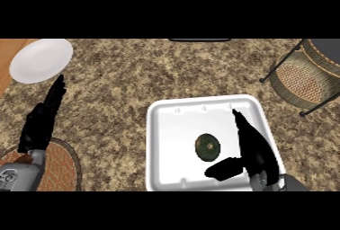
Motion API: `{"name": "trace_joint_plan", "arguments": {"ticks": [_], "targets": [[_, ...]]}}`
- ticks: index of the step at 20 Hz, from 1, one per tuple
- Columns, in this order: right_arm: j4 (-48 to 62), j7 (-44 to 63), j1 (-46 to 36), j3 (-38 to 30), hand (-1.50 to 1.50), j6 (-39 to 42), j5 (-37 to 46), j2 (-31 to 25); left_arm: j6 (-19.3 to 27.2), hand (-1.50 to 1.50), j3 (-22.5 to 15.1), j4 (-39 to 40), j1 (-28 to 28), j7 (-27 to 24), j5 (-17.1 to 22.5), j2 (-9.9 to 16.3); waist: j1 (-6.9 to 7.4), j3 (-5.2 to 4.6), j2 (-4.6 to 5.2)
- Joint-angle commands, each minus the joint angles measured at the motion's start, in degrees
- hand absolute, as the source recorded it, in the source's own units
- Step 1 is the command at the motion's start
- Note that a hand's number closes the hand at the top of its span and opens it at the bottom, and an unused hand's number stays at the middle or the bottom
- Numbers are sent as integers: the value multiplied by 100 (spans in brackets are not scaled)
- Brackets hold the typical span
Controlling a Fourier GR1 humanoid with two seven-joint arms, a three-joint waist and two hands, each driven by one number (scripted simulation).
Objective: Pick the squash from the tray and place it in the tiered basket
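On the tray [174,117], unlabelled squash [207,147]

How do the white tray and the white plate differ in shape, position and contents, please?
The tray is square with rounded corners and a raised rim; the plate is round. The tray sits near the front, right of centre; the plate lies at the far left. The tray holds the dark green squash, with the right robot hand over it; the plate holds nothing. Both are white.
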Motion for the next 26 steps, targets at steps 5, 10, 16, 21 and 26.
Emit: {"name": "trace_joint_plan", "arguments": {"ticks": [5,10,16,21,26], "targets": [[42,1283,80,368,-150,248,959,573,-109,0,148,265,-6,-205,-18,-95,-29,0,1],[154,1318,-111,-22,-150,755,852,774,-146,0,221,390,-159,-150,-63,-106,-36,0,6],[686,1002,110,-129,-150,637,1131,1244,-154,0,300,460,-150,-250,-86,-201,-37,1,14],[952,778,65,-611,-150,877,1113,1364,-15,0,153,67,0,-57,-299,-333,4,5,11],[973,437,481,-614,-150,888,1341,1490,-375,0,382,-396,326,59,-132,-68,20,6,0]]}}
